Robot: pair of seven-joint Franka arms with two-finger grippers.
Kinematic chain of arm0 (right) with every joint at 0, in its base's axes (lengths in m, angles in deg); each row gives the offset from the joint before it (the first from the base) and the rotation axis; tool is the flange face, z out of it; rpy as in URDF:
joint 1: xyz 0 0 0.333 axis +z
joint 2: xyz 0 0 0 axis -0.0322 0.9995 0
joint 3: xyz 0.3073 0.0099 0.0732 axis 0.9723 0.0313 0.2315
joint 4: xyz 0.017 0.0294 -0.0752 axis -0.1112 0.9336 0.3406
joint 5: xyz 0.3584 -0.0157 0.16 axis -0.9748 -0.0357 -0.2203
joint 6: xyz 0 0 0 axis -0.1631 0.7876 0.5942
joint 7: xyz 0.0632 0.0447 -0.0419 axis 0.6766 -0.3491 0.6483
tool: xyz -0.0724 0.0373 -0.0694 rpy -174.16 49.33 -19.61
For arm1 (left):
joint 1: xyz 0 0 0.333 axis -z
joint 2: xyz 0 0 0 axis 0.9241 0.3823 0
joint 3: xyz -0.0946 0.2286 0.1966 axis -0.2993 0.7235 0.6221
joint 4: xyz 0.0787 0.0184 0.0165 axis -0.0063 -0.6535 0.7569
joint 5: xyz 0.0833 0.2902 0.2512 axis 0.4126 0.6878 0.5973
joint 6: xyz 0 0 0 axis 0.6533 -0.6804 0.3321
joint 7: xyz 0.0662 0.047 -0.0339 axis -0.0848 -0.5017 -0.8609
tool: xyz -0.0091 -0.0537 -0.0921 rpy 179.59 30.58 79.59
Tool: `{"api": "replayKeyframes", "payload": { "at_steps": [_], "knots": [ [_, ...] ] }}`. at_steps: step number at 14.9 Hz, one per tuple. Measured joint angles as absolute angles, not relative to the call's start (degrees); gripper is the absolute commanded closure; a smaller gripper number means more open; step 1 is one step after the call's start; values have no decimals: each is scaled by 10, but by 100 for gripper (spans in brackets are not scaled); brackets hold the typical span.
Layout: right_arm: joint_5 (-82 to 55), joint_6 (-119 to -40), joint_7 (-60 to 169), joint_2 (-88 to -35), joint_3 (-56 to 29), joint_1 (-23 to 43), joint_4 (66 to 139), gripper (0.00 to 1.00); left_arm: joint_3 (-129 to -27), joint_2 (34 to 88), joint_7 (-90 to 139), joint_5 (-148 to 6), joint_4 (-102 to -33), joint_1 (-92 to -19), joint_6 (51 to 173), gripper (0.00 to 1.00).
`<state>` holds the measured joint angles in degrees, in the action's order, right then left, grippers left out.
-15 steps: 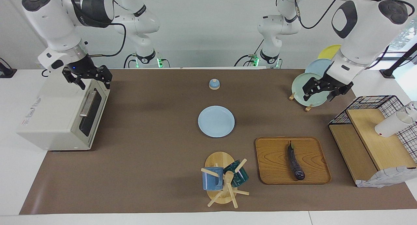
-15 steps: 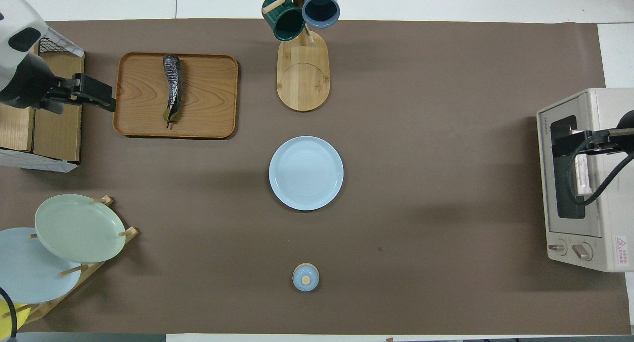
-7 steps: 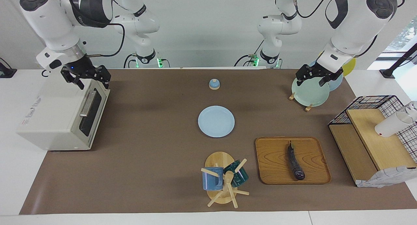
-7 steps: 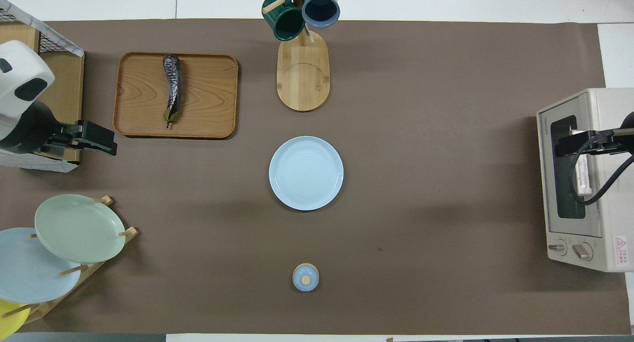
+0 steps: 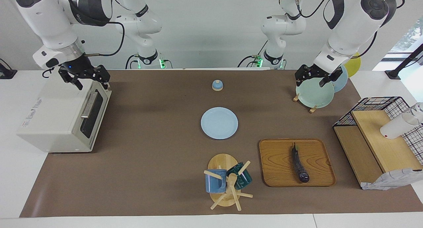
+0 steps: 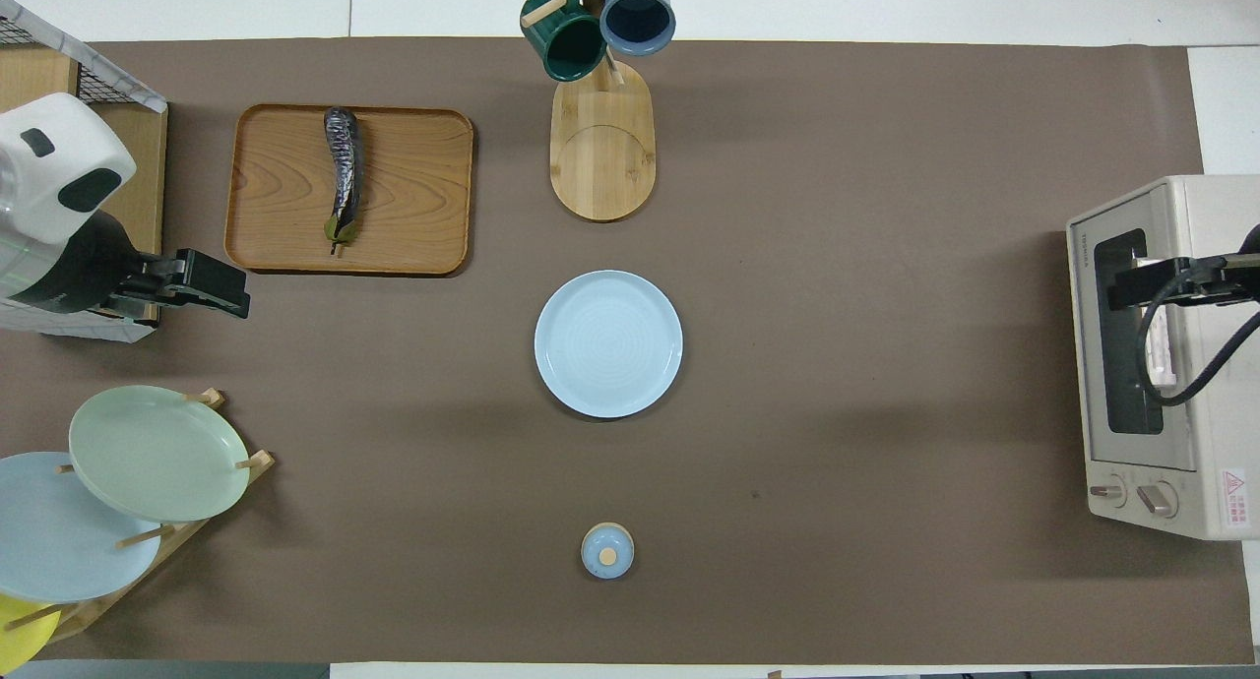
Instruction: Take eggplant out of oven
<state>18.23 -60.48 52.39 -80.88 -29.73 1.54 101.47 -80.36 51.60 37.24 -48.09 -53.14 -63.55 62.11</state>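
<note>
The dark purple eggplant [image 5: 299, 165] [image 6: 343, 175] lies lengthwise on a wooden tray [image 5: 277, 155] [image 6: 413, 187], toward the left arm's end of the table. The off-white oven [image 5: 56, 119] [image 6: 1201, 364] stands at the right arm's end with its glass door shut. My right gripper [image 5: 92, 83] [image 6: 1122, 290] hangs open just above the oven's top front edge, over the door handle, holding nothing. My left gripper [image 5: 310, 81] [image 6: 221, 290] is open and empty in the air between the plate rack and the tray.
A light blue plate [image 5: 219, 123] lies mid-table. A mug tree [image 5: 228, 183] with two mugs stands beside the tray. A plate rack [image 5: 314, 92], a small blue knobbed lid [image 5: 217, 85] and a wire shelf [image 5: 373, 129] with a white cup also stand here.
The left gripper has drawn back toward the robots, from beside the wire shelf to short of the plate rack. The right gripper has risen slightly above the oven.
</note>
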Motion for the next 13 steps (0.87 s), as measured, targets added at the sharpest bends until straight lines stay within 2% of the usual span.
{"api": "replayKeyframes", "payload": {
  "at_steps": [13],
  "knots": [
    [182, -605, 524, -809, -298, 11, 1013, 0, -808, 508, 372, -478, -520, -641, 604, 0]
  ]
}}
